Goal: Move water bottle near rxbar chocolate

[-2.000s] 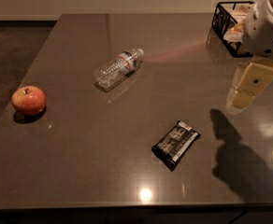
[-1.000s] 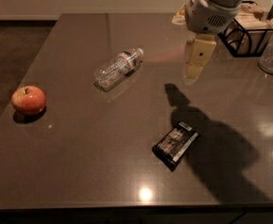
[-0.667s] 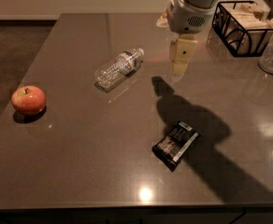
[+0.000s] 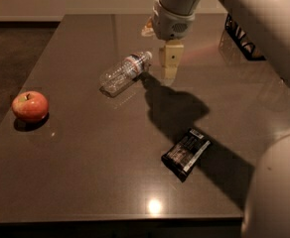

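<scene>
The reach for the bottle is the step in hand. The end effector (image 4: 171, 62) hangs just beside the cap end of the bottle (image 4: 124, 74), which lies on its side on the tabletop (image 4: 85, 157), well apart from the rxbar (image 4: 185, 153). The fingers of the end effector stand apart. Next, I judge, it must settle across the bottle and clamp it, then carry it toward the rxbar.

Count: 1 bottle (image 4: 124, 73), 1 rxbar (image 4: 186, 153), 1 apple (image 4: 30, 106), 1 wire basket (image 4: 238, 37), all on 1 table (image 4: 85, 177). 1 robot arm (image 4: 180, 4) w/ 1 gripper (image 4: 170, 67), which hangs over the table just beside the bottle's cap end. 7 items total, 1 of each kind.
</scene>
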